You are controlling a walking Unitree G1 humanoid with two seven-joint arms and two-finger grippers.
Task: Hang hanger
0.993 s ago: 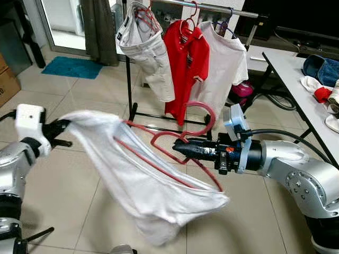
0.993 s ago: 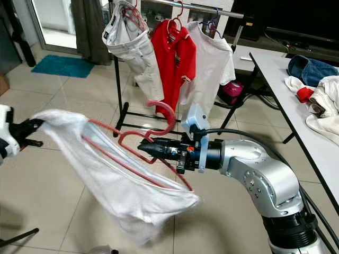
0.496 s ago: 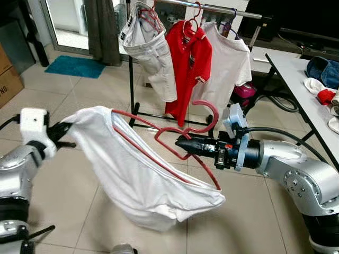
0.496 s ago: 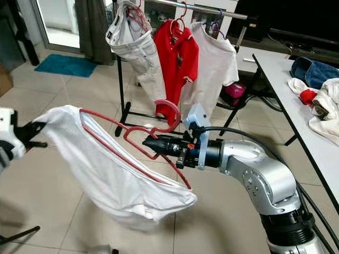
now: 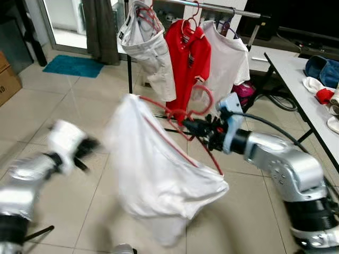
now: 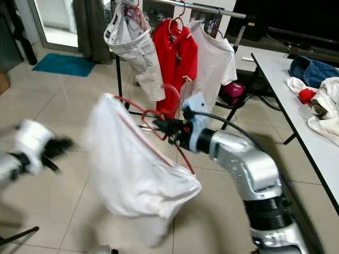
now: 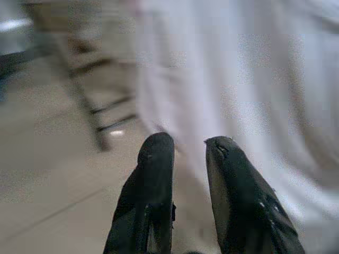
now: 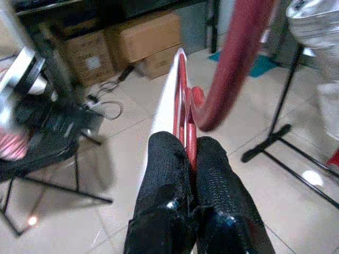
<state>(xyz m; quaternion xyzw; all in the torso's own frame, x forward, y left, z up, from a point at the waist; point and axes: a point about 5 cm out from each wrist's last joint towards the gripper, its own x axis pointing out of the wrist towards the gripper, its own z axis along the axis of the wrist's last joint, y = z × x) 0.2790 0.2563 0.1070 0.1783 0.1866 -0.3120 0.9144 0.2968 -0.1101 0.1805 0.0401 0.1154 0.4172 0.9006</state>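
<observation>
beige floor tiles run back to a black clothes rack at about 12 o'clock, where pale shorts, a red polo and a white t-shirt hang. a white counter with heaped clothes sits at 2 o'clock.

the right arm reaches forward and inward at chest height, elbow bent, forearm pointing toward 10 o'clock. its right hand is clamped on the neck of the red hanger, the two black fingers pressed together around the wire just below the hook. the hook curls up toward the rack, near the red polo. the hanger's long axis slopes from upper left at 11 o'clock down to lower right at 5 o'clock, held in mid-air in front of the rack. a white garment drapes over it and sags beneath.

the left arm stretches out low at 9 o'clock, blurred. its left hand has fingers slightly apart, holding nothing, with the white cloth just ahead of the tips.
</observation>
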